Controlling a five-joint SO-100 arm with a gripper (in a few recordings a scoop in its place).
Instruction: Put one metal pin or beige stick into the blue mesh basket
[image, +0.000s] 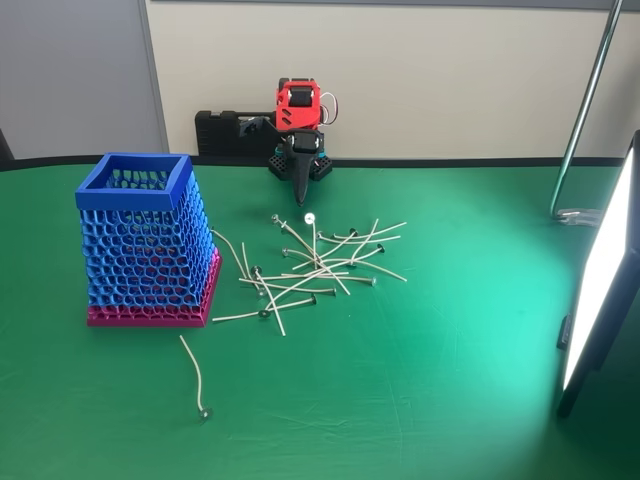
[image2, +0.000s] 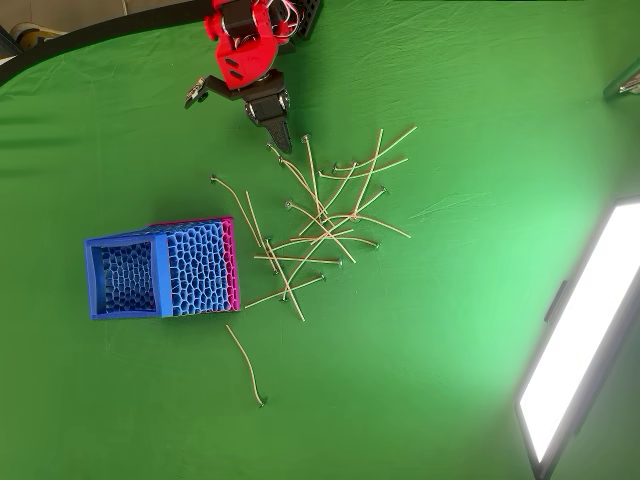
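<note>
Red-and-black robot arm's dark tapered fingers (image: 299, 190) (image2: 281, 133) pressed together, empty, pointing down above far edge of tangled heap of thin beige sticks with dark round metal heads (image: 318, 266) (image2: 325, 220) at centre of green cloth-covered bench (image: 430, 380) (image2: 420, 330); tall square blue honeycomb-mesh basket with magenta-pink base (image: 145, 240) (image2: 160, 272) stands upright left of heap in fixed view; single curved beige stick (image: 195, 375) (image2: 246, 365) lies apart, near basket's base; lit panel lamp (image: 600, 270) (image2: 580, 340) at right edge.

- Bright, even light; both views sharp.
- Glowing light panel (image: 600, 280) at the right blows out white, casting a pale sheen on the cloth (image2: 480, 230) beside it.
- Shadows faint.
</note>
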